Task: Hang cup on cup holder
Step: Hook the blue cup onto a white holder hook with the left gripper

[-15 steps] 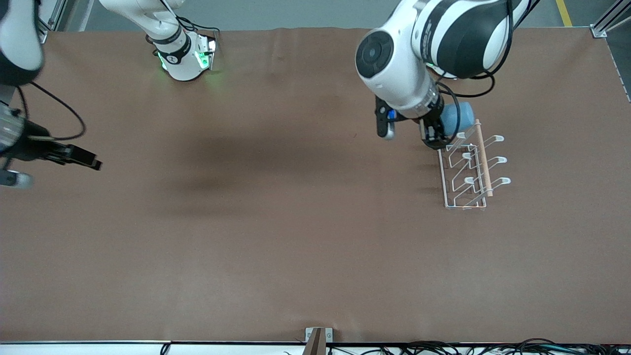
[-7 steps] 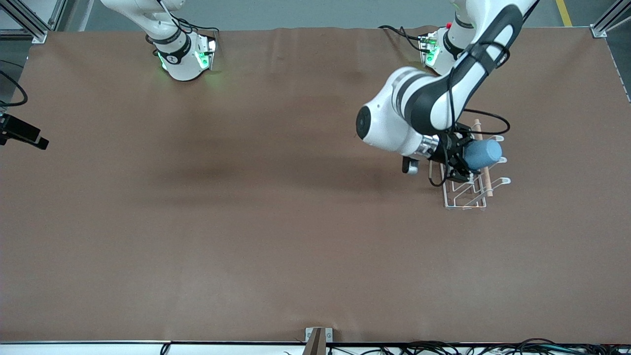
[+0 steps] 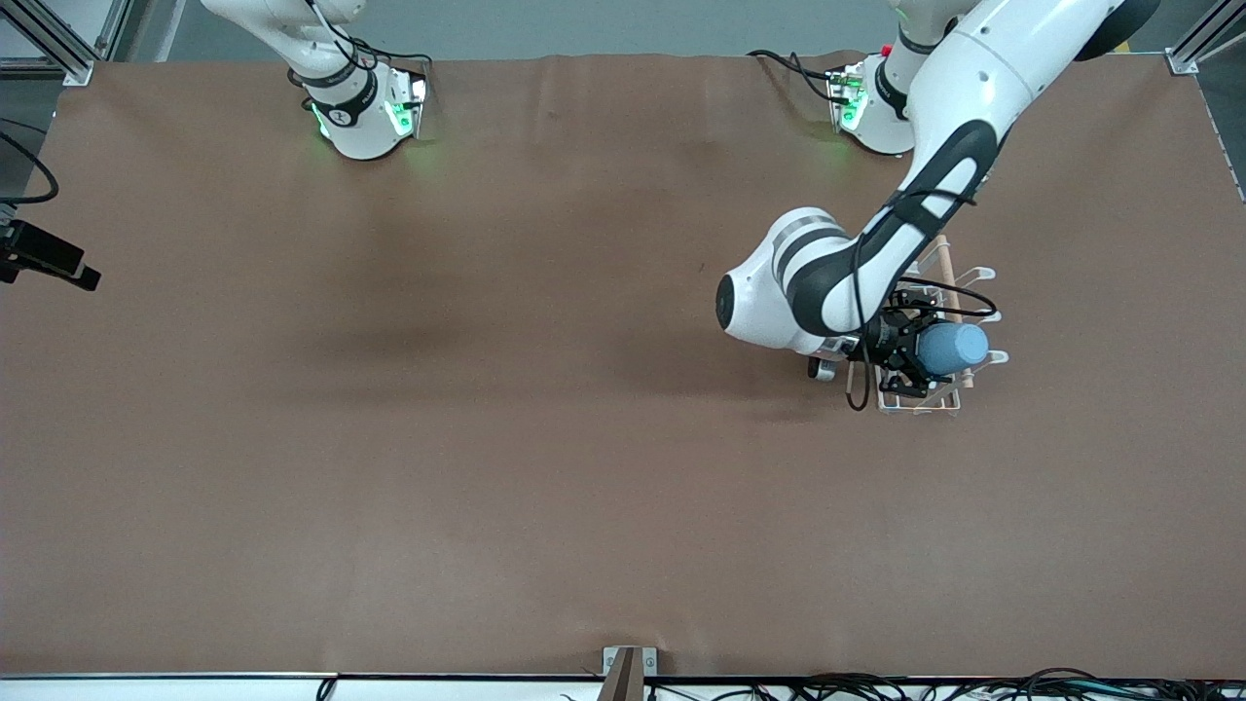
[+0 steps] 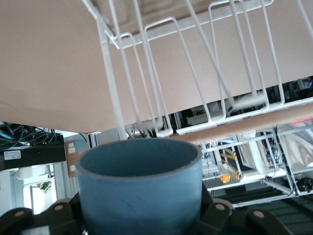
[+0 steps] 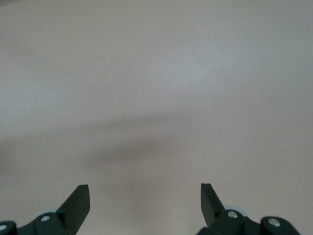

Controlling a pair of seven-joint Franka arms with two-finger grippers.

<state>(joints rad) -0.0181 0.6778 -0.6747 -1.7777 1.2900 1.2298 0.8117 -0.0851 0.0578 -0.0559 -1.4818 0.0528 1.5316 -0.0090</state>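
Note:
My left gripper (image 3: 910,355) is shut on the blue-grey cup (image 3: 954,349) and holds it upside down, mouth pointing down toward the table. It is over the end of the white wire cup holder (image 3: 981,276) that is nearest the front camera, beside the wooden rod (image 3: 942,261). In the left wrist view the cup (image 4: 142,191) fills the space between the jaws of the left gripper (image 4: 142,220), with the cup holder's wire prongs (image 4: 161,73) and rod (image 4: 244,128) just past its rim. My right gripper (image 5: 143,200) is open and empty over bare table.
The brown table cover (image 3: 545,438) is bare around the cup holder. The right gripper (image 3: 54,263) shows at the table's edge at the right arm's end, where that arm waits. Cables (image 3: 876,686) lie along the edge nearest the front camera.
My left gripper has carried the cup along the cup holder toward the front camera, down to the prongs at its near end. The right arm pulled back to the table's edge, then stayed still.

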